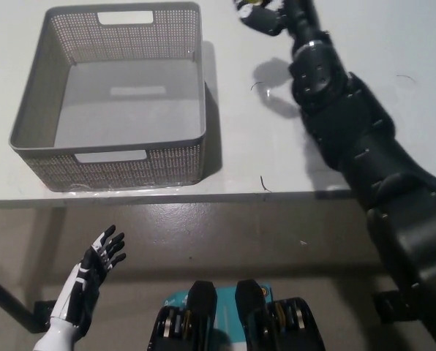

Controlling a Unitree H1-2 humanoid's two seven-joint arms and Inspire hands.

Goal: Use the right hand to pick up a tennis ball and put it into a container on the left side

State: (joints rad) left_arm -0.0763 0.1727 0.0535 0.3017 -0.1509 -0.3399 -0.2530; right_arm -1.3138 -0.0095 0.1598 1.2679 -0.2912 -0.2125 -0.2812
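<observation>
My black right hand is raised at the top edge of the head view, just right of the basket's far right corner. Its fingers curl around the tennis ball, of which only a yellow sliver shows before the picture cuts it off. The black arm stretches from the bottom right across the table. The grey mesh basket stands on the left part of the white table, with nothing inside it. My white left hand rests below the table's front edge at the lower left, fingers spread.
The hand's shadow falls on the table right of the basket. A few small dark marks dot the tabletop. Below the table's front edge lies a brown floor.
</observation>
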